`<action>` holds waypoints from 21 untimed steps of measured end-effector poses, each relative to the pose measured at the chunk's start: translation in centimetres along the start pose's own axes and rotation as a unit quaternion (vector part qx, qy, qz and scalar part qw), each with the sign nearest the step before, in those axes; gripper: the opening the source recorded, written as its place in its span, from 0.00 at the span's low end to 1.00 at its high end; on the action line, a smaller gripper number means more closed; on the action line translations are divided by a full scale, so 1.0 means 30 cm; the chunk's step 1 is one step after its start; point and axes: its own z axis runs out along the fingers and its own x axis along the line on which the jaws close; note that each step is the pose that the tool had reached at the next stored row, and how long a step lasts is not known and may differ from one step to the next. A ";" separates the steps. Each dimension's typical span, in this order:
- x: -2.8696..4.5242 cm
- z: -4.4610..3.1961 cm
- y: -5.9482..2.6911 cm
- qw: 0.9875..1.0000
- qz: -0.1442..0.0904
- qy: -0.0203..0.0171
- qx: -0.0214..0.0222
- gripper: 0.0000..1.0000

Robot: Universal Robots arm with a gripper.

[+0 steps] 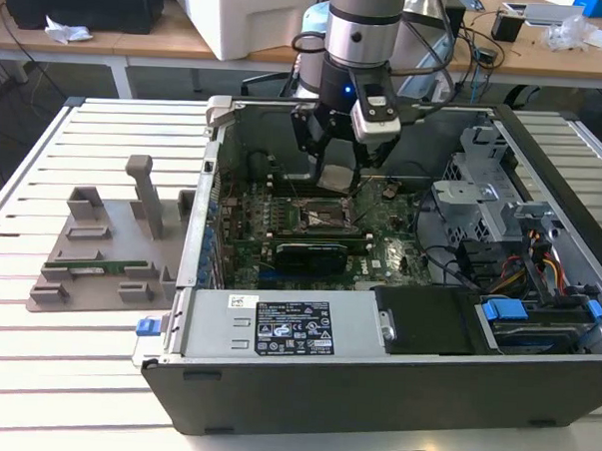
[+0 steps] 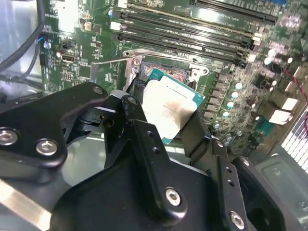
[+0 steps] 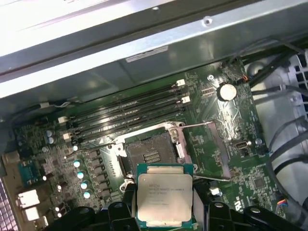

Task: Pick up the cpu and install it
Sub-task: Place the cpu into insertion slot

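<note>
While the socket (image 3: pixel 149 155) lies open just below, the cpu (image 3: pixel 165 198) is clamped by its edges in the gripper (image 1: pixel 338 177), metal top up, presumably to seat contacts-down.

You have open room straight above the socket (image 3: pixel 149 154), where the gripper (image 1: pixel 337 177) hangs gripping the cpu (image 3: pixel 164 195). On one side of the socket the memory slots (image 3: pixel 130 113) lie low, with the case wall (image 3: pixel 144 53) rising beyond them. The opened load frame (image 3: pixel 183 151) flanks the socket; cables (image 3: pixel 284 144) crowd farther out past that frame
</note>
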 end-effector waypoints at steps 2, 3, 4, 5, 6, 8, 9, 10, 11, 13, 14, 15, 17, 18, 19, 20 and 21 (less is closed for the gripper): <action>0.000 0.000 0.000 1.000 0.018 0.000 0.000 0.55; 0.000 0.000 0.000 1.000 0.026 0.000 0.000 0.55; 0.000 0.000 0.000 0.999 0.033 0.001 0.000 0.55; 0.000 0.000 0.000 0.999 0.046 0.001 0.001 0.55; 0.000 0.000 0.000 0.999 0.052 0.001 0.001 0.55; 0.000 0.000 0.000 0.998 0.066 0.001 0.002 0.55; 0.000 0.000 0.000 0.997 0.072 0.001 0.002 0.55; 0.000 0.000 0.000 0.996 0.084 0.001 0.002 0.55; 0.000 0.000 0.000 0.996 0.090 0.001 0.003 0.55; 0.000 0.000 0.000 0.995 0.104 0.001 0.003 0.55; 0.000 0.000 0.000 0.994 0.110 0.001 0.003 0.55; 0.000 0.000 0.000 0.993 0.117 0.001 0.004 0.55; 0.000 0.000 0.000 0.991 0.133 0.001 0.004 0.55; 0.000 0.000 0.000 0.990 0.138 0.001 0.004 0.55; 0.000 0.000 0.000 0.990 0.144 0.001 0.005 0.55; 0.000 0.000 0.000 0.988 0.151 0.002 0.005 0.55; 0.000 0.000 0.000 0.987 0.158 0.002 0.005 0.55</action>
